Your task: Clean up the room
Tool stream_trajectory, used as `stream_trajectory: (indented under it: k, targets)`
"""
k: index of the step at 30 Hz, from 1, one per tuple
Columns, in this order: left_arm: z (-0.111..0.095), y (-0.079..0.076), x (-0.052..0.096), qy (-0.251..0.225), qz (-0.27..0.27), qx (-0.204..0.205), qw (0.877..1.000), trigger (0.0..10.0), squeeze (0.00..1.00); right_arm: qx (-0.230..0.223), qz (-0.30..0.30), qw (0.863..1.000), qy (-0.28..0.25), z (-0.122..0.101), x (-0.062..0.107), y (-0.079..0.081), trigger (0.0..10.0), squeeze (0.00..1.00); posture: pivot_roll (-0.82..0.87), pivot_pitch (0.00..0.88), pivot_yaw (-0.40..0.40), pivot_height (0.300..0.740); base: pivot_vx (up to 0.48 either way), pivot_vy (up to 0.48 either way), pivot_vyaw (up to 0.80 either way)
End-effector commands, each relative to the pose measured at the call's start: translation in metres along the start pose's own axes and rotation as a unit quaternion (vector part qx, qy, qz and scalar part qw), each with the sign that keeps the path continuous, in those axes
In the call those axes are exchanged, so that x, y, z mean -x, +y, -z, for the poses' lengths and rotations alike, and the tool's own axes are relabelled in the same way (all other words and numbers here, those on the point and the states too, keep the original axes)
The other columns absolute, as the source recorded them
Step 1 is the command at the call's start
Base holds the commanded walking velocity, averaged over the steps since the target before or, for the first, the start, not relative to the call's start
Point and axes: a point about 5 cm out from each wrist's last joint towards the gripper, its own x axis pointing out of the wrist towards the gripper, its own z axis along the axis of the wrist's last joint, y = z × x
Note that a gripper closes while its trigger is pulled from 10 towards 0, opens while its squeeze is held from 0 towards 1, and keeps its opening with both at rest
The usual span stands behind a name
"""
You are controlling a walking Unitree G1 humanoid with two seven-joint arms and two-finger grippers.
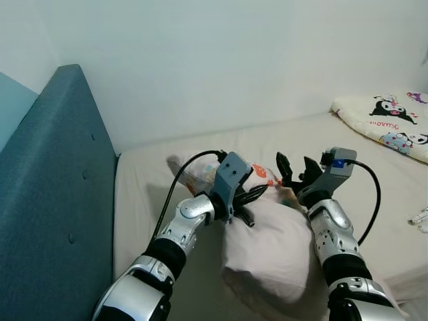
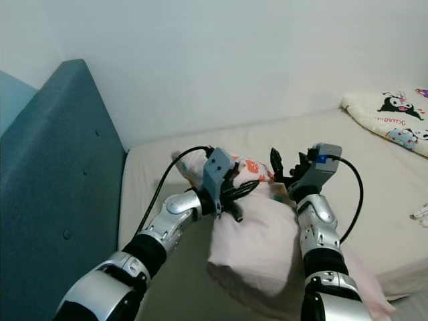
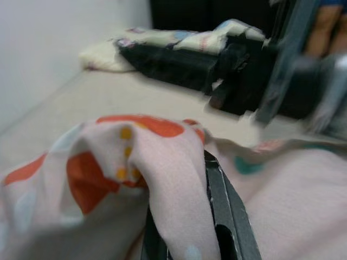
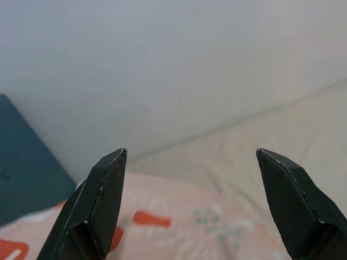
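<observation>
A pale pink pillow (image 1: 274, 251) with orange and teal prints lies on the bed (image 1: 144, 200) in front of me. My left gripper (image 1: 251, 196) is shut on a fold of its printed cover near the far end. In the left wrist view the cloth (image 3: 162, 157) drapes over a black finger (image 3: 225, 211). My right gripper (image 1: 295, 171) hovers open just above the pillow's far right corner, nothing between its fingers. Through its wrist view the pillow (image 4: 179, 216) lies below the spread fingertips (image 4: 108, 184).
A teal padded headboard (image 1: 60, 194) runs along the left. A white wall (image 1: 234, 60) closes the far side. A cartoon-print quilt (image 1: 391, 120) lies at the bed's far right, and a small white object (image 1: 421, 217) sits at the right edge.
</observation>
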Motion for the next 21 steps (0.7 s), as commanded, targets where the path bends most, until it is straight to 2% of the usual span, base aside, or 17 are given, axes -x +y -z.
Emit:
stream_trajectory:
  k: [1,2,3,6,7,8,9,10,11,13,15,16,17,18,19,20,21]
  targets:
    - [-0.008,-0.05,-0.031,-0.064,0.019,0.058,0.996,10.0,0.0,-0.006,-0.002,1.0,-0.011,-0.008,-0.004,0.001,10.0,0.0,-0.27,0.0,0.03,0.74,0.0,0.0,0.0]
    - [0.038,-0.026,-0.001,0.064,-0.115,0.009,0.991,10.0,0.0,-0.006,-0.002,1.0,-0.012,-0.007,-0.004,0.001,10.0,0.0,-0.27,0.0,0.031,0.74,0.0,0.0,0.0]
    - [0.038,-0.026,-0.001,0.064,-0.115,0.009,0.991,10.0,0.0,-0.006,-0.002,1.0,-0.012,-0.007,-0.004,0.001,10.0,0.0,-0.27,0.0,0.031,0.74,0.0,0.0,0.0]
    - [0.07,0.004,0.038,0.172,-0.232,-0.04,0.957,10.0,0.0,-0.007,-0.01,1.0,-0.006,-0.002,-0.003,0.006,10.0,0.0,-0.27,0.0,0.03,0.74,0.0,0.0,0.0]
    - [0.07,0.004,0.038,0.172,-0.232,-0.04,0.957,10.0,0.0,-0.007,-0.01,1.0,-0.006,-0.002,-0.003,0.006,10.0,0.0,-0.27,0.0,0.03,0.74,0.0,0.0,0.0]
    - [0.082,0.017,0.059,0.224,-0.276,-0.068,0.932,10.0,0.0,-0.007,-0.016,1.0,-0.002,0.0,-0.003,0.009,10.0,0.0,-0.27,0.0,0.028,0.74,0.0,0.0,0.0]
    - [0.088,0.024,0.072,0.253,-0.298,-0.083,0.916,10.0,0.0,-0.007,-0.019,1.0,0.0,0.001,-0.003,0.011,10.0,0.0,-0.27,0.0,0.028,0.74,0.0,0.0,0.0]
    - [0.088,0.024,0.072,0.253,-0.298,-0.083,0.916,10.0,0.0,-0.007,-0.019,1.0,0.0,0.001,-0.003,0.011,10.0,0.0,-0.27,0.0,0.028,0.74,0.0,0.0,0.0]
    - [0.097,0.033,0.092,0.29,-0.331,-0.083,0.894,10.0,0.0,-0.008,-0.022,1.0,0.002,0.002,-0.003,0.013,10.0,0.0,-0.27,0.0,0.027,0.74,0.0,0.0,0.0]
    - [0.097,0.033,0.092,0.29,-0.331,-0.083,0.894,10.0,0.0,-0.008,-0.022,1.0,0.002,0.002,-0.003,0.013,10.0,0.0,-0.27,0.0,0.027,0.74,0.0,0.0,0.0]
    - [0.115,0.045,0.139,0.354,-0.4,-0.072,0.842,10.0,0.0,-0.01,-0.028,1.0,0.004,0.003,-0.004,0.016,10.0,0.0,-0.27,0.0,0.027,0.74,0.0,0.0,0.0]
    - [0.115,0.045,0.139,0.354,-0.4,-0.072,0.842,10.0,0.0,-0.01,-0.028,1.0,0.004,0.003,-0.004,0.016,10.0,0.0,-0.27,0.0,0.027,0.74,0.0,0.0,0.0]
    - [0.125,0.055,0.184,0.381,-0.491,-0.031,0.783,10.0,0.0,-0.011,-0.036,0.999,0.004,0.003,-0.005,0.02,10.0,0.0,-0.27,0.0,0.025,0.74,0.0,0.0,0.0]
    - [0.125,0.055,0.184,0.381,-0.491,-0.031,0.783,10.0,0.0,-0.011,-0.036,0.999,0.004,0.003,-0.005,0.02,10.0,0.0,-0.27,0.0,0.025,0.74,0.0,0.0,0.0]
    - [0.125,0.06,0.198,0.384,-0.524,-0.026,0.759,10.0,0.0,-0.012,-0.039,0.999,0.004,0.003,-0.006,0.021,10.0,0.0,-0.26,0.0,0.019,0.74,0.0,0.0,0.0]
    - [0.125,0.06,0.198,0.384,-0.524,-0.026,0.759,10.0,0.0,-0.012,-0.039,0.999,0.004,0.003,-0.006,0.021,10.0,0.0,-0.26,0.0,0.019,0.74,0.0,0.0,0.0]
    - [0.119,0.072,0.224,0.375,-0.592,-0.026,0.713,10.0,0.0,-0.013,-0.05,0.999,0.01,0.006,-0.006,0.027,10.0,0.0,-0.26,0.0,0.014,0.74,0.0,0.0,0.0]
